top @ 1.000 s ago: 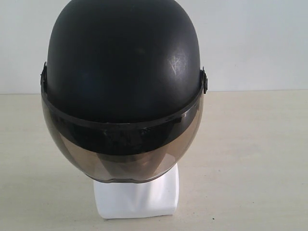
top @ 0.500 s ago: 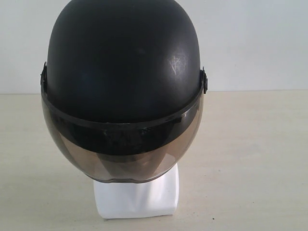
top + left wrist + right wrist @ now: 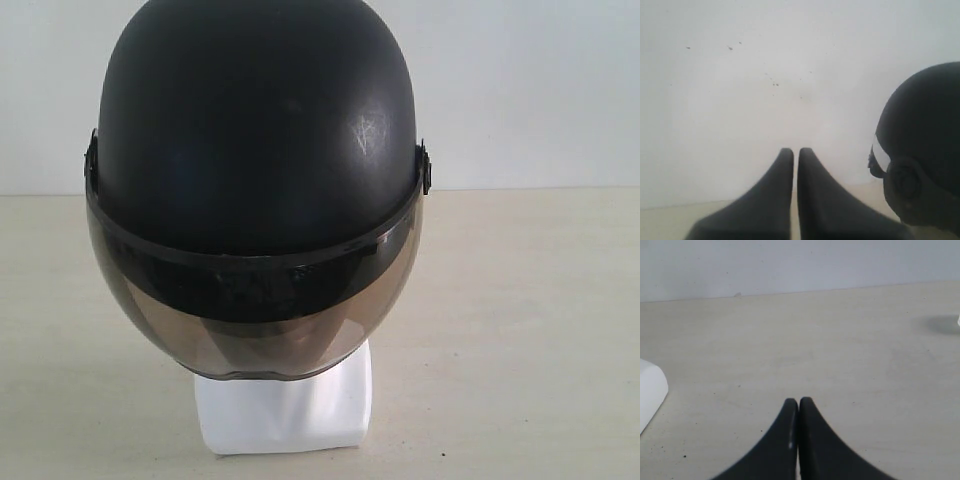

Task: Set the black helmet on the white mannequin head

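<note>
The black helmet (image 3: 255, 130) sits over the white mannequin head, its smoky visor (image 3: 255, 320) lowered across the face. Only the squared white neck base (image 3: 285, 410) shows below the visor. Neither arm appears in the exterior view. In the left wrist view the helmet (image 3: 922, 135) shows from the side, off to one side of my left gripper (image 3: 796, 152), whose fingers are shut with only a thin slit between them and hold nothing. My right gripper (image 3: 798, 402) is shut and empty above the table, with the neck base's white corner (image 3: 650, 390) at the frame's edge.
A pale beige table (image 3: 520, 330) carries the head, with a plain white wall (image 3: 520, 90) behind it. A faint shadow patch (image 3: 940, 324) lies on the table far from the right gripper.
</note>
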You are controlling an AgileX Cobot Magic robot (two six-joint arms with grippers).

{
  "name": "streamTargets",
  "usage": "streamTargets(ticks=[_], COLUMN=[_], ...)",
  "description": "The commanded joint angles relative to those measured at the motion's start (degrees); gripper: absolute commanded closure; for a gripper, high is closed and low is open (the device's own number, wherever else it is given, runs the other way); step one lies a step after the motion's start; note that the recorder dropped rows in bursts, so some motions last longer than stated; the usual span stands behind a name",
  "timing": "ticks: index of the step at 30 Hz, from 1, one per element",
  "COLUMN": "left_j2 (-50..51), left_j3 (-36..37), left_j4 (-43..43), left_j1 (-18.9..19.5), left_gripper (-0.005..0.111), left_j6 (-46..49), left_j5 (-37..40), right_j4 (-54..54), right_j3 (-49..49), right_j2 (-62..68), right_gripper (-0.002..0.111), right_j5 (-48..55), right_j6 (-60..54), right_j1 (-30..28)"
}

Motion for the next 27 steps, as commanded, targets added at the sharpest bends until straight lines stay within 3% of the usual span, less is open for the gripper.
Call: streamTargets(ticks=[1,3,5,6,7,8,9,11,14,17,18,21,27], left_j2=[-5.0,-5.6,-5.6,-5.6,-5.6,-5.6,-5.6,-5.6,-5.6,-5.6,-5.6,-5.9,-12.2], left_j3=[3.8,4.2,4.2,4.2,4.2,4.2,4.3,4.9,6.0,6.0,6.1,7.6,12.4], left_j4=[-8.6,-19.7,-33.5,-37.2,-40.8,-44.1,-47.5,-57.3,-84.3,-100.4,-102.0,-102.7,-102.6], left_j1=[-1.1,-1.3,-3.9,-5.1,-6.4,-7.2,-8.1,-9.1,-9.5,-9.5,-9.5,-9.5,-9.2], left_gripper=[0.102,0.102,0.102,0.102,0.102,0.102,0.102,0.102,0.102,0.102,0.102,0.102,0.102], left_j6=[-11.2,-17.8,-17.8,-16.8,-10.0,1.3,23.1,53.0,83.9,107.7,114.1,120.1,107.5], left_j5=[2.9,-0.8,-5.6,-7.0,-7.0,-4.5,0.6,7.2,10.8,15.4,17.8,25.8,32.8], right_j4=[0.1,0.1,0.1,0.1,0.1,0.1,0.1,0.1,0.1,0.1,0.1,0.1,0.1], right_j3=[0.3,0.3,0.3,0.3,0.3,0.3,0.3,0.3,0.3,0.3,0.3,0.3,0.3], right_j2=[-0.3,-0.3,-0.3,-0.3,-0.3,-0.3,-0.3,-0.3,-0.3,-0.3,-0.3,-0.3,-0.3], right_gripper=[0.109,0.109,0.109,0.109,0.109,0.109,0.109,0.109,0.109,0.109,0.109,0.109,0.109], right_j5=[-0.6,-0.6,-0.6,-0.6,-0.6,-0.6,-0.6,-0.6,-0.6,-0.6,-0.6,-0.6,-0.6], right_j6=[-0.1,-0.1,-0.1,-0.1,-0.1,-0.1,0.1,0.1,0.1,-0.1,-0.1,-0.1,-0.1], right_j1=[-0.2,-0.2,-0.2,-0.2,-0.2,-0.2,-0.2,-0.2,-0.2,-0.2,-0.2,-0.2,-0.2])
